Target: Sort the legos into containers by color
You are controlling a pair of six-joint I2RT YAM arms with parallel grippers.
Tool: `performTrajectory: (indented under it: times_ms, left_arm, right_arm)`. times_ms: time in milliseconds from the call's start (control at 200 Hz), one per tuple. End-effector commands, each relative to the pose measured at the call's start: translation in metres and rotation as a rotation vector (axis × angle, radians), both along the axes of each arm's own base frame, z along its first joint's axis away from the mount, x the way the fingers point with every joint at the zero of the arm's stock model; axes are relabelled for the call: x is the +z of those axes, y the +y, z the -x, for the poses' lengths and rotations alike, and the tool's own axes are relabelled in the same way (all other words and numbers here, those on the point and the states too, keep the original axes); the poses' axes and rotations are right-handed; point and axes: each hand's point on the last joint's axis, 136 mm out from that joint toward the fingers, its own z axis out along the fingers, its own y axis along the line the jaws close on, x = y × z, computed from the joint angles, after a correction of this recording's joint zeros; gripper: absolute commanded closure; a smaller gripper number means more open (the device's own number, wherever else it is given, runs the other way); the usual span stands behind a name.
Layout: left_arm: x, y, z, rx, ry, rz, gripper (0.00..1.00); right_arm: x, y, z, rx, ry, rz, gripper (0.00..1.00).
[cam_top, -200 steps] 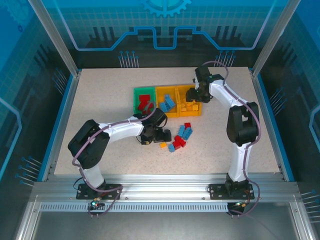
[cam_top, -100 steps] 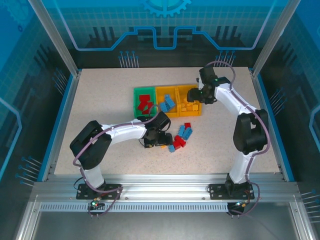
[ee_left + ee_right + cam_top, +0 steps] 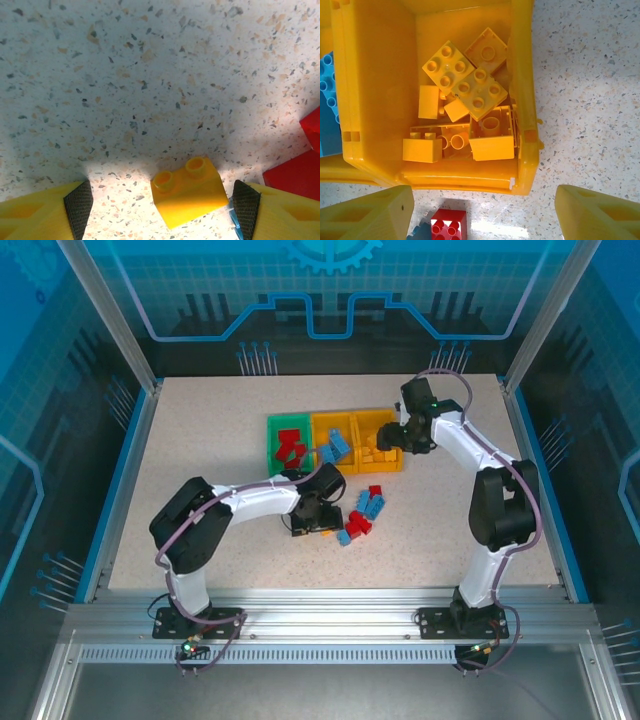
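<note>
Though not yet gripped, listed one yellow lego (image 3: pixel 189 192) flat on the table (image 3: pixel 150 75), studs up, at the lower middle of the left wrist view.

Found the left claw (image 3: pixel 161 209) spread around it and pinching nothing. Noted the pad (image 3: pixel 246 210) at lower right just beside the brick, and the opposite pad at lower left clearly apart from it. Saw the brick turned slightly against the line of the pads. Noted red legos (image 3: pixel 300 172) at the right edge, close to the nearer pad.

Judged the step in hand: closing on the yellow lego.
- Judged best begun by centring, since an off-centre close would likely have shoved or spun the brick.
- Judged best gripped across the flat sides, low, under the studs.
- Judged best kept clear of the red pieces.

Placed the loose legos (image 3: pixel 362 515) at mid-frame in the top view, below three containers:
- green container (image 3: pixel 288 448), holding red
- middle container (image 3: pixel 333 445), holding blue
- right container (image 3: pixel 380 452), holding yellow

Found the right claw (image 3: pixel 485 212) spread and empty at the bottom of the right wrist view, beside the right container. Judged that bin the destination, and that claw a possible obstruction there.
</note>
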Motion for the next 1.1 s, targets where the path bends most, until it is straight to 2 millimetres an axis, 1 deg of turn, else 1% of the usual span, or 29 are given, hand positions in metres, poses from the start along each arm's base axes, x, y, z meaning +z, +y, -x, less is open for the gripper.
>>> performTrajectory:
  times_ms: [0, 80, 205, 325, 445, 585, 725, 915, 1095]
  left_arm:
    - [-0.004, -0.006, 0.001, -0.002, 0.01, -0.026, 0.24]
    - [-0.005, -0.005, 0.003, 0.004, 0.012, -0.04, 0.24]
    - [-0.002, -0.003, 0.004, 0.008, 0.007, -0.062, 0.3]
    - [0.001, -0.002, 0.002, 0.009, -0.004, -0.093, 0.32]
    - [0.0, -0.002, 0.001, 0.002, -0.005, -0.122, 0.41]
    - [0.0, -0.001, 0.001, -0.006, -0.004, -0.146, 0.49]
    - [0.0, -0.001, 0.002, -0.012, -0.002, -0.158, 0.53]
    - [0.0, 0.004, 0.003, -0.025, -0.005, -0.189, 0.64]
    - [0.002, 0.006, 0.0, -0.036, -0.022, -0.202, 0.67]
  right_arm:
    - [0.016, -0.01, -0.001, -0.001, -0.047, -0.003, 0.24]
    - [0.014, -0.012, -0.001, -0.005, -0.048, -0.01, 0.24]
    - [0.012, -0.013, 0.001, -0.004, -0.051, -0.02, 0.24]
    - [0.01, -0.015, 0.001, 0.003, -0.053, -0.027, 0.24]
    - [0.01, -0.017, 0.001, 0.005, -0.055, -0.034, 0.24]
    - [0.011, -0.022, 0.002, 0.0, -0.062, -0.045, 0.24]
    - [0.008, -0.028, 0.003, -0.012, -0.059, -0.052, 0.24]
    - [0.008, -0.029, 0.002, -0.013, -0.058, -0.063, 0.24]
    - [0.008, -0.028, 0.003, -0.013, -0.056, -0.067, 0.24]
